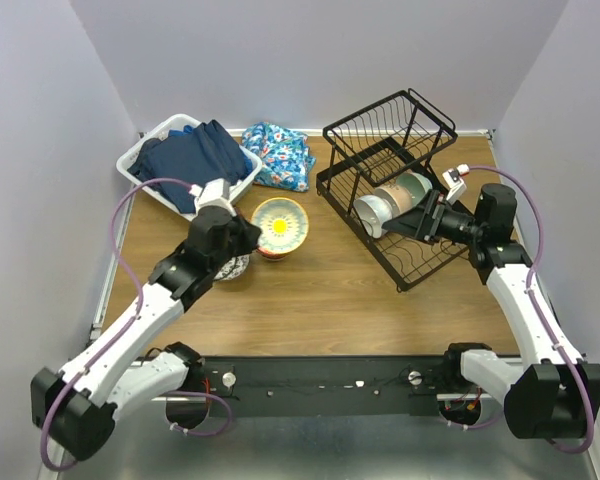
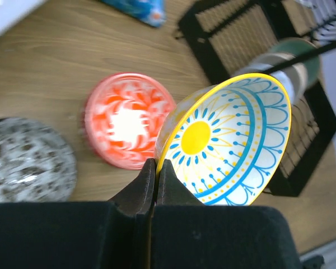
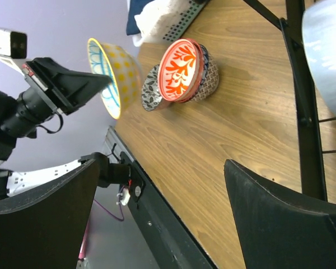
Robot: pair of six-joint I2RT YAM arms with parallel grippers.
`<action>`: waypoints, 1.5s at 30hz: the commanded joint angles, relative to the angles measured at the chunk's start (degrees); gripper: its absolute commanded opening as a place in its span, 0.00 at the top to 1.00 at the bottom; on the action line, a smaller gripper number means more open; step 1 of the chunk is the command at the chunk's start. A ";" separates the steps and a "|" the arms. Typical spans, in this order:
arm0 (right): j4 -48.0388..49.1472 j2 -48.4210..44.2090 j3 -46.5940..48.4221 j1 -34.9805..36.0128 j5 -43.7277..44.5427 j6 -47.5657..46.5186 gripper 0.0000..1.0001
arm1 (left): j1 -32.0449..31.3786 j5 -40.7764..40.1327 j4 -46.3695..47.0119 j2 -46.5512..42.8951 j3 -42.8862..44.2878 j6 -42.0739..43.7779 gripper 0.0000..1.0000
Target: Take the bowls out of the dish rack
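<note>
The unloading is partly done. The left fingers point(image 2: 139, 193) are pinched tight on the rim of the yellow bowl point(image 2: 229, 140) with the teal rings. They hold it tilted in the air above the counter point(image 1: 360, 300), close over the bowls already set down. Below it, the red-orange floral bowl point(image 2: 129, 126) sits nested in a dark patterned bowl point(image 3: 208, 75). A grey speckled bowl point(image 2: 28, 159) lies just beside that pair. So three bowls look to be out of the rack and a fourth is in hand. Judging by where it hangs, the stack or the bare wood next to it is the likely landing place.

The dish rack point(image 1: 420, 262) stands on the right of the counter and is not yet emptied. A row of bowls lies on its side in the lower tier, nested together: a white bowl point(image 1: 371, 213) nearest the open end, a tan bowl point(image 1: 396, 198) behind it and a mint green bowl point(image 1: 417, 185) at the back. Whether more sit hidden behind these cannot be told.

The right fingers point(image 3: 280, 218) are spread wide and hold nothing. They sit at the rack's near side, aimed toward the white bowl, and no contact shows. At least three bowls are left to lift out, and the right arm seems placed to take the next.
</note>
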 commanded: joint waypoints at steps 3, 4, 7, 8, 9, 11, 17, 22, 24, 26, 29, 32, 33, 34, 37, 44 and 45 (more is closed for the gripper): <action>-2.78 3.26 3.12 0.34 1.52 -4.46 0.00 | 9.95 -4.74 -14.25 -8.10 -2.49 -1.11 1.00; -3.22 3.70 3.56 0.34 1.61 -4.99 0.00 | 11.53 -4.74 -16.52 -8.46 -2.41 -0.94 1.00; -4.18 4.84 4.70 0.25 1.78 -6.48 0.00 | 16.72 -3.42 -19.70 -9.25 -2.49 -0.32 1.00; -4.36 5.11 4.97 0.25 1.87 -6.83 0.00 | 17.86 -2.90 -20.41 -9.26 -2.67 -0.32 1.00; -4.54 5.37 5.23 0.25 1.87 -7.10 0.00 | 19.96 -2.37 -21.20 -9.26 -2.93 -0.41 1.00; -4.80 5.90 5.59 0.25 1.87 -7.63 0.00 | 21.64 -2.01 -22.87 -9.26 -3.37 -0.93 1.00; -4.28 6.25 5.06 0.25 2.31 -8.24 0.00 | 25.34 -0.08 -19.28 -8.91 -8.55 -3.13 1.00; -4.36 6.08 4.80 0.34 2.22 -8.59 0.00 | 26.31 2.65 -12.52 -5.92 -12.25 -4.10 1.00; -4.72 6.08 4.71 0.34 2.49 -8.94 0.00 | 26.49 2.21 -11.10 -5.04 -12.95 -4.10 1.00; -4.98 6.08 4.54 0.25 2.58 -9.12 0.00 | 26.66 1.86 -9.35 -4.34 -13.21 -3.84 1.00; -5.07 5.99 4.27 0.25 2.75 -9.30 0.00 | 26.84 2.21 -7.32 -2.49 -13.65 -3.22 1.00; -5.16 5.82 4.18 0.34 2.93 -9.38 0.00 | 26.93 2.30 -5.83 -0.65 -14.18 -2.70 0.99; -5.24 5.90 4.18 0.34 3.28 -9.47 0.00 | 27.10 2.38 -5.56 -0.12 -14.18 -2.61 0.98; -5.24 5.90 4.18 0.34 3.19 -9.47 0.00 | 27.19 2.47 -4.87 0.15 -14.44 -2.69 0.95; -5.68 6.08 4.18 0.34 3.72 -9.91 0.00 | 27.36 2.65 -4.24 0.41 -14.53 -2.43 0.87; -10.60 6.26 6.20 0.25 9.68 -15.18 0.00 | 27.54 2.03 -5.65 -2.57 -15.06 -1.29 0.64; -11.13 6.34 6.55 0.25 11.96 -15.80 0.00 | 27.54 2.03 -5.82 -3.53 -15.15 -0.94 0.61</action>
